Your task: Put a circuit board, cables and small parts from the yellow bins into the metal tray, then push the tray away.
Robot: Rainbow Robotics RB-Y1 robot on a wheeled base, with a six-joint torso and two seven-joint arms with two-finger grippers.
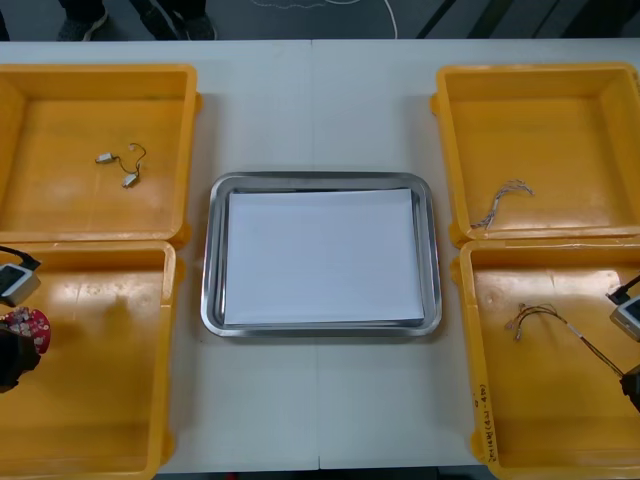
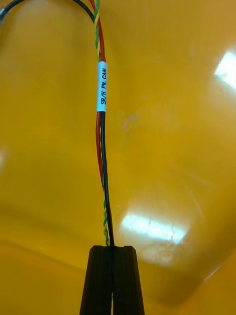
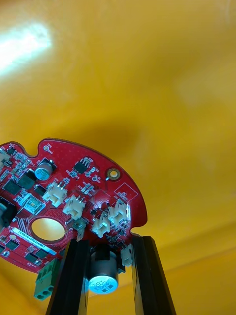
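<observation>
Left gripper (image 3: pixel 110 241) is clamped on the red circuit board (image 3: pixel 73 197) by its edge over the near-left bin (image 1: pixel 100 380). Right gripper (image 2: pixel 112 248) pinches the red and yellow cable (image 2: pixel 101 147) in the near-right bin (image 1: pixel 540 420). The board may tilt out, and the thin cable may slip or snag the wall. Far-left bin (image 1: pixel 60 120) holds small metal parts (image 1: pixel 118 170), far-right bin (image 1: pixel 540 120) a blue and white cable (image 1: pixel 505 200); the metal tray (image 1: pixel 213 250) has nothing loaded yet.

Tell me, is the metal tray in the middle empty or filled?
Empty: the metal tray shows a bare white inside, nothing lying on it.
</observation>
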